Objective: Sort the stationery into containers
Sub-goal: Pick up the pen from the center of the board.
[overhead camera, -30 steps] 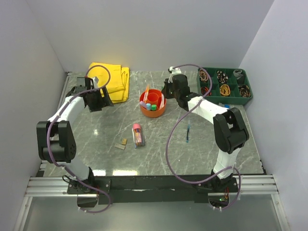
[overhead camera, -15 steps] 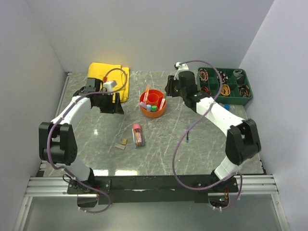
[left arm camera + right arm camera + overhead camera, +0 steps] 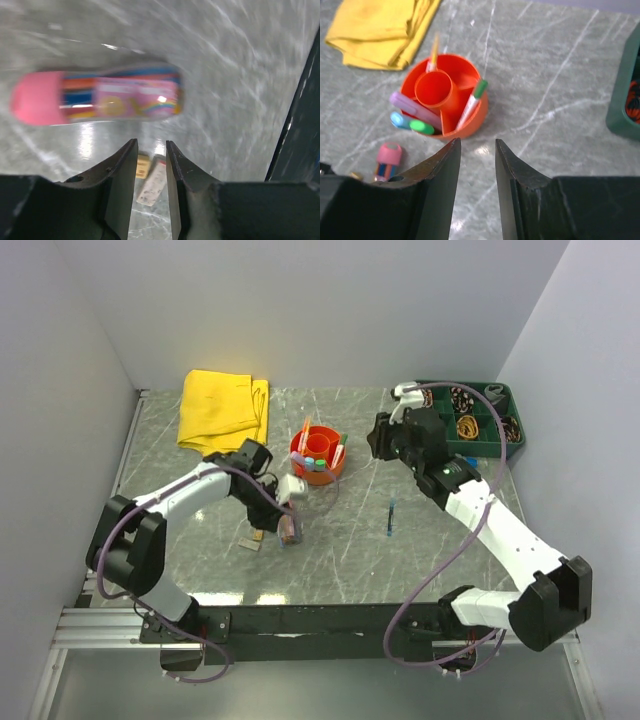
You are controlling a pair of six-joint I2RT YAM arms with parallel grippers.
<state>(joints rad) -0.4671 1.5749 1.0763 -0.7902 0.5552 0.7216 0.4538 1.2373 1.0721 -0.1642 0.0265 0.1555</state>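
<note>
The orange organiser (image 3: pixel 318 454) (image 3: pixel 470 127) holds a lilac stick (image 3: pixel 414 107), a green-capped marker (image 3: pixel 473 99), blue- and green-capped pens (image 3: pixel 421 126) and an orange pen (image 3: pixel 434 55). A pink-capped clear tube (image 3: pixel 288 524) (image 3: pixel 100 97) lies in front of it, with two tan blocks (image 3: pixel 249 543) (image 3: pixel 151 181) to its left. My left gripper (image 3: pixel 268 524) (image 3: pixel 151 142) hovers low over the blocks, jaws narrowly open and holding nothing. My right gripper (image 3: pixel 378 440) (image 3: pixel 477 142) hangs open and holding nothing, to the right of the organiser. A thin blue pen (image 3: pixel 390 518) lies on the table to the right.
A folded yellow cloth (image 3: pixel 222 408) (image 3: pixel 380 30) lies at the back left. A green compartment tray (image 3: pixel 470 420) (image 3: pixel 625 90) with small items stands at the back right. The marble table (image 3: pixel 340 550) ends at a black rail near the arm bases.
My left arm has swung from beside the yellow cloth down to the tube and blocks, its jaws narrowing. The right arm has drawn back to the right, away from the organiser.
</note>
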